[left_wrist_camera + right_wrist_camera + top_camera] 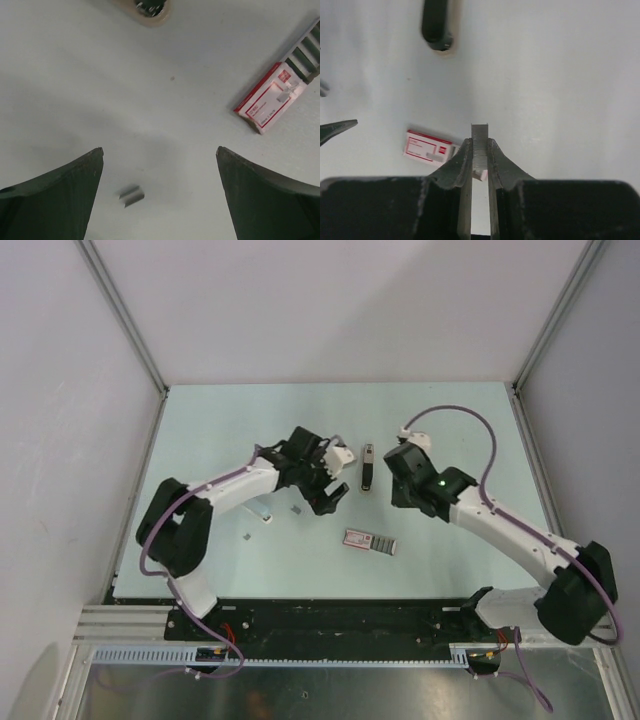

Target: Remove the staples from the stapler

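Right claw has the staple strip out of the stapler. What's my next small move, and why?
Probably lower the right claw toward the table and open it: the staples are pinched in it, clear of the stapler, so only setting them down seems left.

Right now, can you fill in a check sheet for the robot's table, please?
Surface: pale green table, flat.
Job's things: stapler lies between the two arms; staple strip is pinched in the right gripper; loose staple piece lies on the table.
Clutter: red-and-white box lies flat nearer the arm bases.
Grippers: left gripper is open, holds nothing and is above the loose staple piece; right gripper is shut on the staple strip.
Cables: a purple cable runs along each arm.
Surroundings: white walls with metal posts; nothing else seen.
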Controlling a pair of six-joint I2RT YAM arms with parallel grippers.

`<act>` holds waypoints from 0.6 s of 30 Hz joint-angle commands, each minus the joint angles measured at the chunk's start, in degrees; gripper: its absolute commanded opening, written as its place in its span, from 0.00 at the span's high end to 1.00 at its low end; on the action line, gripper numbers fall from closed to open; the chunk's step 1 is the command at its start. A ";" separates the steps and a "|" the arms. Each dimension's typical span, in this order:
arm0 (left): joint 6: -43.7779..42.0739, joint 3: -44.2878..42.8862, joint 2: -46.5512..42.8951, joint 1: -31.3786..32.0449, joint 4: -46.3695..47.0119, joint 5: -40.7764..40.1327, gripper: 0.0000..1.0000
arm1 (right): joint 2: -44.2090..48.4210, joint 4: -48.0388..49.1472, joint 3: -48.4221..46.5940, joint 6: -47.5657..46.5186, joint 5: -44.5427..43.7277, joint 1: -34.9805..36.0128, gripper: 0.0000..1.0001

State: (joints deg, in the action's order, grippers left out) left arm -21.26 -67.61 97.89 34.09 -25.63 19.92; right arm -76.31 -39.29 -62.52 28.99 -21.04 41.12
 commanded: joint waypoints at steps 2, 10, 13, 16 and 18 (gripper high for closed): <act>-1.31 -4.99 4.78 5.39 3.36 -4.46 0.02 | 6.54 -4.36 5.17 6.32 -1.57 -3.63 1.00; -1.14 -7.63 11.42 11.52 5.63 -8.75 0.04 | 8.84 -3.35 9.55 7.87 1.22 -6.13 1.00; -1.01 -8.16 13.23 13.26 6.21 -9.97 0.05 | 9.40 -3.06 10.29 7.77 1.69 -6.54 1.00; -0.31 -9.09 14.50 14.48 6.76 -10.98 0.05 | 10.35 -2.42 10.90 7.36 2.14 -7.08 1.00; 0.31 -9.88 15.07 15.01 6.87 -11.45 0.05 | 10.93 -1.95 11.34 7.14 2.60 -7.32 1.00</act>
State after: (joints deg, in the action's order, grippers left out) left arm -21.45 -74.11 112.18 47.88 -21.21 10.72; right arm -67.81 -42.65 -51.70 35.40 -19.05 34.46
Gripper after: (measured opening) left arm 0.950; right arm 0.164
